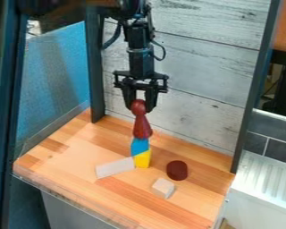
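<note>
The gripper [140, 105] has one red pawn [141, 126] clamped above one blue block [139, 146] and one yellow block [143, 159]; nearby lie one whitish bar [115, 167], one pale block [163, 188], one maroon cylinder [177, 170].

Looks like a robotics lab corner: a framed butcher-block surface [190, 208], a whitewashed plank backdrop [199, 71] (and a ribbed white drainboard [267, 179] alongside).

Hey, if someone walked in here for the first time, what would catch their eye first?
Probably the bright column mid-table: a red, round-headed cone above a blue block and a yellow block. Next, the black gripper hanging down right at the cone's head. Then perhaps the dark red round piece, to the right of the yellow block.
</note>
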You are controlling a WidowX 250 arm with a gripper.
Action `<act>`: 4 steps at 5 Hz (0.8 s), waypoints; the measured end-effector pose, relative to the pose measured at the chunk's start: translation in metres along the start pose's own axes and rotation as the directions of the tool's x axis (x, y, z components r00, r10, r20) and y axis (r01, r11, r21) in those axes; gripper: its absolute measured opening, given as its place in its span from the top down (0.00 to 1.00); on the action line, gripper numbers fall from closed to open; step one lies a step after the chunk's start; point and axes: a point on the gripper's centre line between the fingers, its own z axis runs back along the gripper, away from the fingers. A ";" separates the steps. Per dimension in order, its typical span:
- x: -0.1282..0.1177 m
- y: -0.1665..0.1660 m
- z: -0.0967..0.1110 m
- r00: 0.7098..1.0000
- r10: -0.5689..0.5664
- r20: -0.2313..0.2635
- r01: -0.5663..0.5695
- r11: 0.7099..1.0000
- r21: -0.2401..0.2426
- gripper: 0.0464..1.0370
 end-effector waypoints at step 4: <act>0.004 0.003 -0.003 1.000 0.010 0.025 -0.011 1.000 0.028 0.48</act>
